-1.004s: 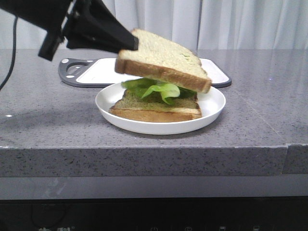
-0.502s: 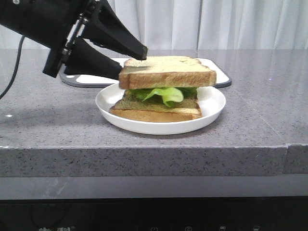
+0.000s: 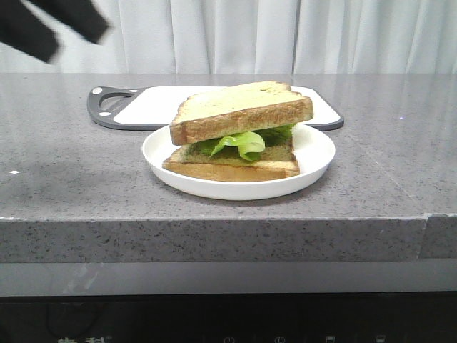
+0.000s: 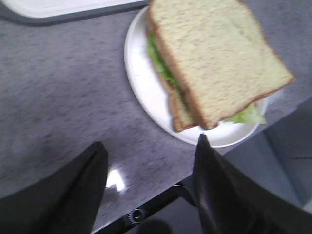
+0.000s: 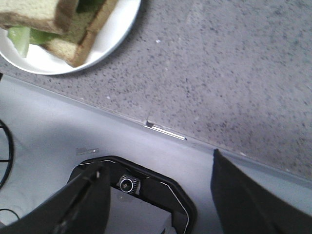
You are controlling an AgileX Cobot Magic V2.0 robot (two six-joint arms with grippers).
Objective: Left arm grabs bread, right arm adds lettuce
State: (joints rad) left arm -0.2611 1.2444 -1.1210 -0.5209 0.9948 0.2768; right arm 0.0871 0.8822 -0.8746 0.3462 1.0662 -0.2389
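The bread lies slightly tilted on top of the lettuce. The lettuce rests on a thinner slice in a white plate. My left gripper is a blurred shape high at the far left, well clear of the sandwich. In the left wrist view it is open and empty, with the bread, lettuce and plate beyond its fingertips. My right gripper is open and empty, off the table's front edge. The plate and lettuce show at that view's corner.
A white cutting board with a dark grey rim lies behind the plate, and it also shows in the left wrist view. The grey stone table's front edge runs close in front of the plate. White curtains hang behind.
My left gripper let go of the bread and pulled up and away to the left. The bread now rests on the lettuce, tilted down at its left.
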